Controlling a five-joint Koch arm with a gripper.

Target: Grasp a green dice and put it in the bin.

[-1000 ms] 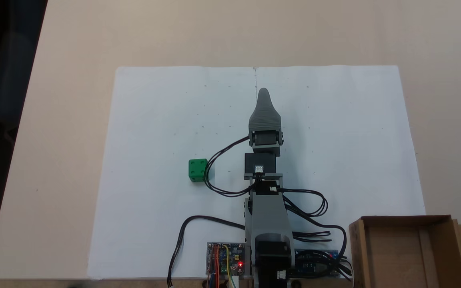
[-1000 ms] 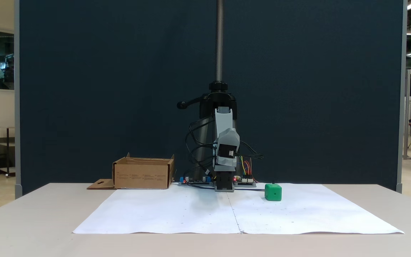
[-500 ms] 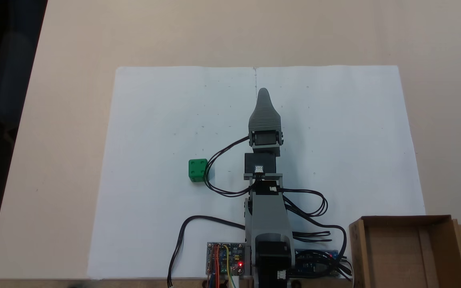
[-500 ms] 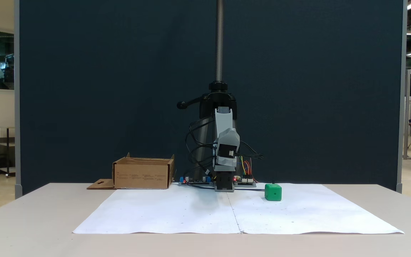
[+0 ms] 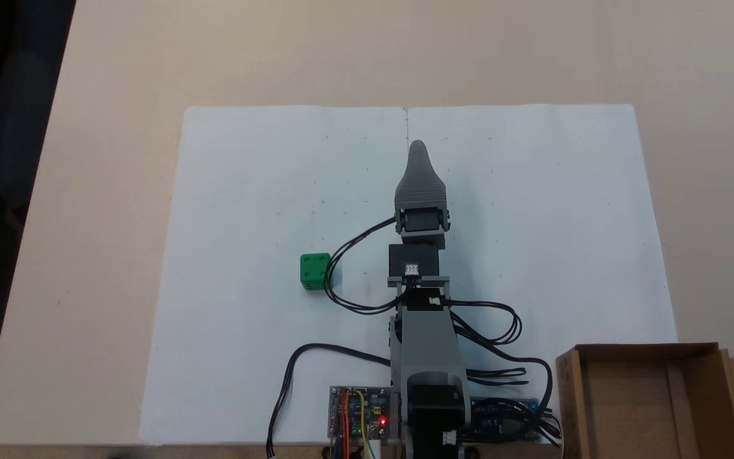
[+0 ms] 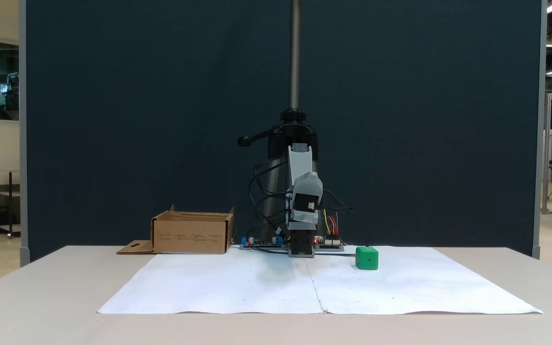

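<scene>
The green dice (image 5: 315, 271) lies on the white paper, left of the arm in a fixed view and right of it from the front, where the dice (image 6: 367, 258) sits high on the sheet. The gripper (image 5: 417, 150) points away from the base along the paper's centre fold, well clear of the dice and above the sheet. Only its grey upper jaw shows from above, and head-on the gripper (image 6: 303, 213) does not reveal a gap. The bin, a brown cardboard box (image 5: 568, 395) with a hang-hole flap, stands beside the arm's base; from the front the box (image 6: 192, 233) sits on the left.
Black cables (image 5: 341, 280) loop from the arm close to the dice. Circuit boards (image 5: 359, 411) lie at the arm's base. A white paper sheet (image 5: 246, 178) covers the middle of the tan table (image 5: 118, 76). A dark panel (image 6: 137, 120) and a pole (image 6: 295, 52) stand behind.
The gripper has shifted only by a hair toward the dice's side. Dice and box have stayed where they were.
</scene>
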